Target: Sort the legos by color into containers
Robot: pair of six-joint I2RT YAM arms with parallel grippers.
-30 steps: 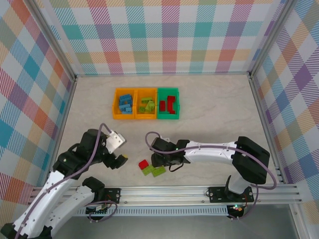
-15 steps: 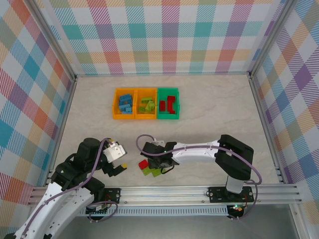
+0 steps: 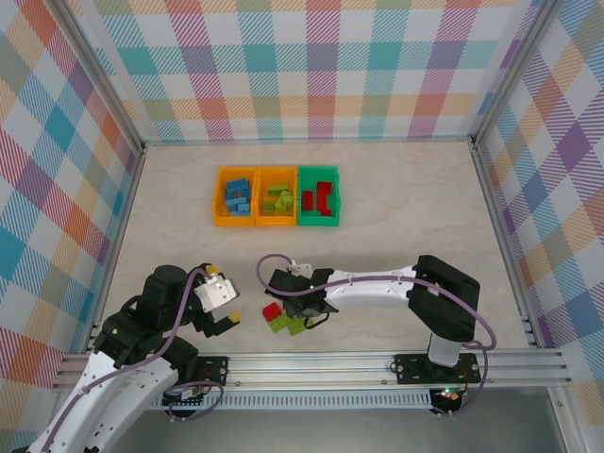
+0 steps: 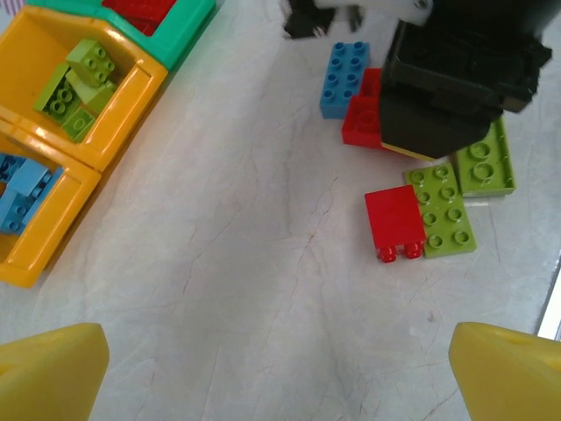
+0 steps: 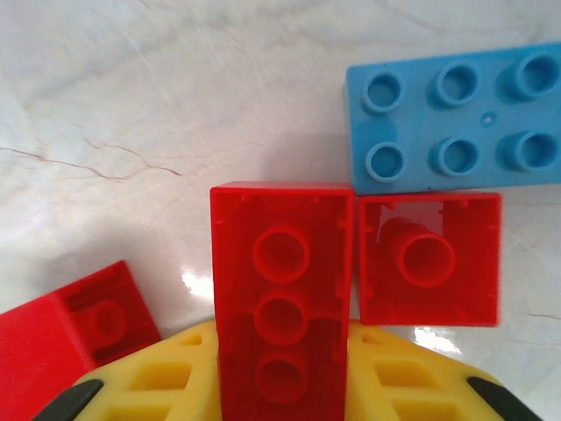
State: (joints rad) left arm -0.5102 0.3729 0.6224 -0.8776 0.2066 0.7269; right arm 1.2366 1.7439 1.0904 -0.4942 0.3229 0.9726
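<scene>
The marbled table (image 3: 406, 208) carries everything. The right arm (image 3: 377, 281) stretches leftward along the near side, and the left arm (image 3: 142, 330) is folded back by its own corner.

At the far middle three bins stand touching in a row: a left orange bin (image 3: 217, 196) with blue bricks, a middle orange bin (image 3: 276, 170) with lime ones, and a green bin (image 3: 337, 196) with red ones.

The left gripper (image 3: 226, 294) sits above bare table beside the loose pile. Its yellow fingertips (image 4: 53, 373) sit at opposite corners of the wrist view — spread wide, with nothing between them.

The right gripper (image 3: 304, 307) is down in the loose pile near the front edge. Its yellow fingers (image 5: 394, 377) are pinched narrow on a long red brick (image 5: 280, 281), which lies hollow side up.

A square red brick (image 5: 429, 259) touches that brick's side, also hollow side up, and a blue brick (image 5: 456, 118) lies just beyond it. Nearby, a loose red brick (image 4: 394, 219) lies flush against a lime brick (image 4: 444, 208). A second lime brick (image 4: 484, 164) is partly hidden under the right gripper's black body.
</scene>
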